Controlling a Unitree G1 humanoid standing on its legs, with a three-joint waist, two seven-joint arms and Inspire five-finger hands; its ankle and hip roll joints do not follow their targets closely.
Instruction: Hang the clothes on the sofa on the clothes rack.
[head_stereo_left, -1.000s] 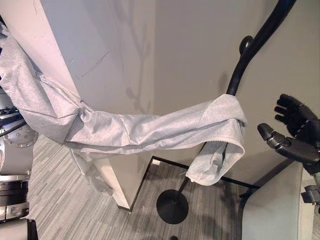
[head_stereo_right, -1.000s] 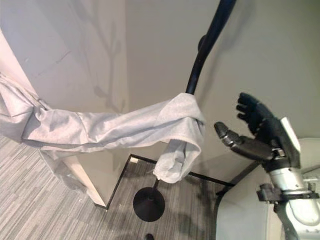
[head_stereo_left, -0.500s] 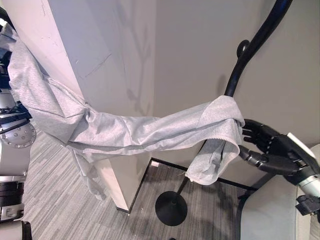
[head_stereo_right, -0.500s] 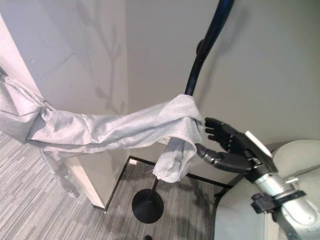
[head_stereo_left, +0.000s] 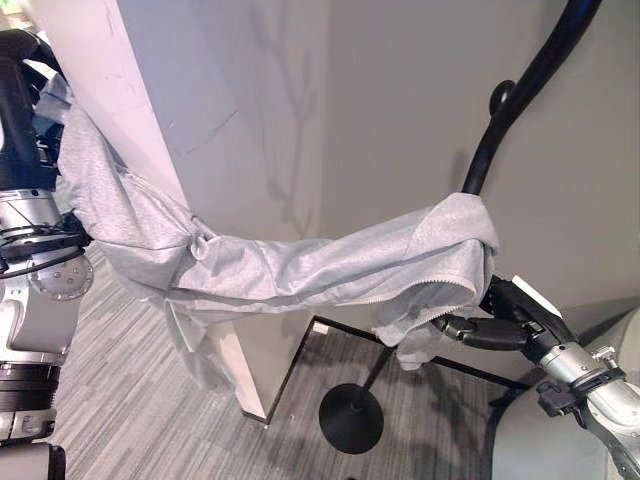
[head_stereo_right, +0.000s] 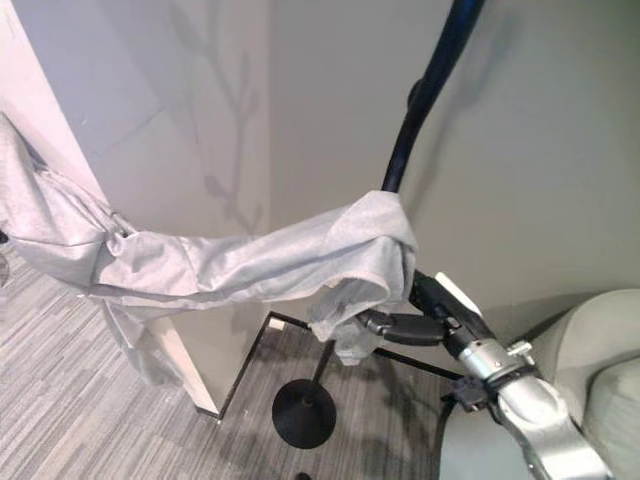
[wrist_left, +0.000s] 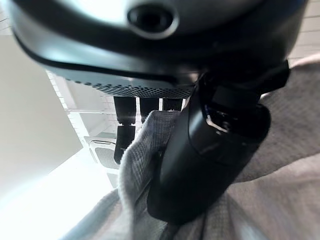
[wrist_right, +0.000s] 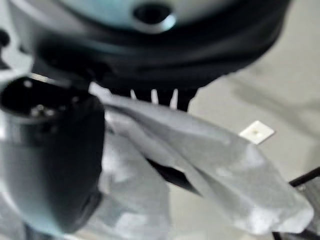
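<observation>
Grey jersey cloth, a light garment (head_stereo_left: 300, 270), stretches across the left eye view from the robot's left hand (head_stereo_left: 22, 95) at the upper left to the black clothes rack (head_stereo_left: 520, 95) on the right. One end of it is draped over the rack's curved pole and hangs in a loose fold there. The right hand (head_stereo_left: 490, 325) reaches in from the lower right, its thumb under that fold and its fingers behind the cloth. The rack's round base (head_stereo_left: 350, 418) stands on striped grey carpet (head_stereo_left: 120, 400), beside a white wall corner (head_stereo_left: 150, 130).

From the right eye view, the same sleeve-like span sags between both ends, and the right hand's thumb (head_stereo_right: 395, 325) touches the hanging fold from below. A pale sofa (head_stereo_right: 590, 360) curves in at the lower right, apart from the garment.

In the left wrist view, the left hand's thumb (wrist_left: 210, 155) and fingers (wrist_left: 125, 132) pinch a ridge of the grey cloth between them.

In the right wrist view, the right hand's thumb (wrist_right: 50, 160) presses against the pale cloth while the fingers (wrist_right: 152, 97) sit on the other side of a fold, but the hand is still open around the garment.
</observation>
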